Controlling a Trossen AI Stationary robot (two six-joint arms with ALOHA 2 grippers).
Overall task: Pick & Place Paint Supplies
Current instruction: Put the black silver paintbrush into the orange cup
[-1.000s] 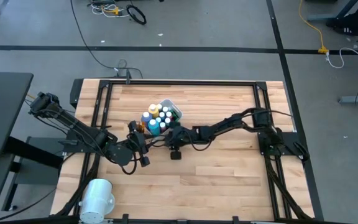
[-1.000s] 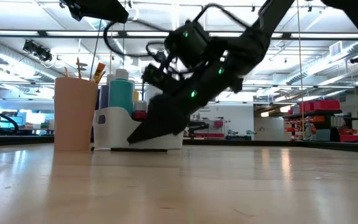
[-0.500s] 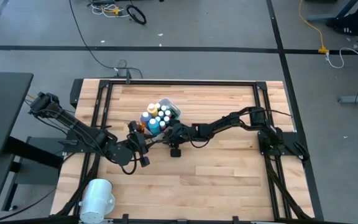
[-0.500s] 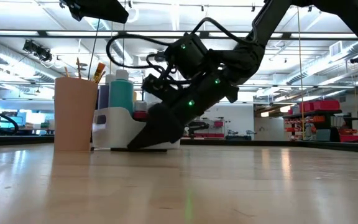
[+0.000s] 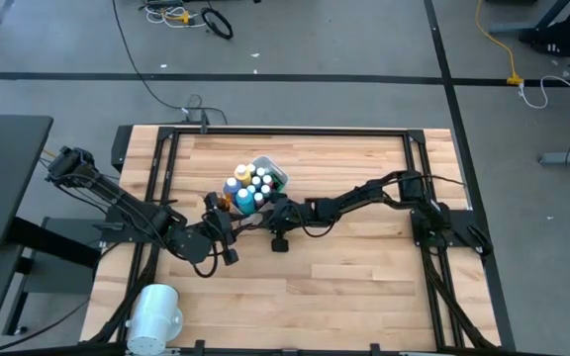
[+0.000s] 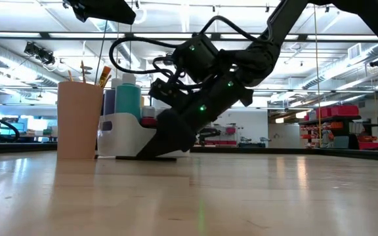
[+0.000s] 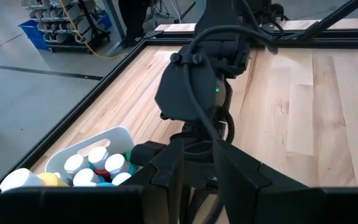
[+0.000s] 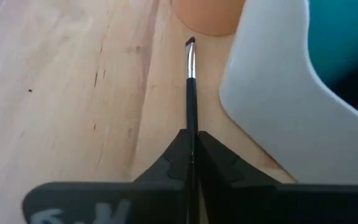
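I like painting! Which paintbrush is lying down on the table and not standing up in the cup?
The thin dark brush pinched in the right gripper's fingers lies flat beside the white tub; the other brushes stand upright in the peach cup.

One white tub point(image 5: 277, 174), one tan cup point(image 6: 79, 118), about ten capped paint bottles point(image 5: 252, 185)

You get bright, even overhead light here, so shadows stay soft on the table point(image 5: 344, 267). From table height the ceiling lights point(image 6: 176, 36) glare a bit and the near wood goes blurry. Up close, the white tub point(image 8: 272, 106) looks soft and out of focus.
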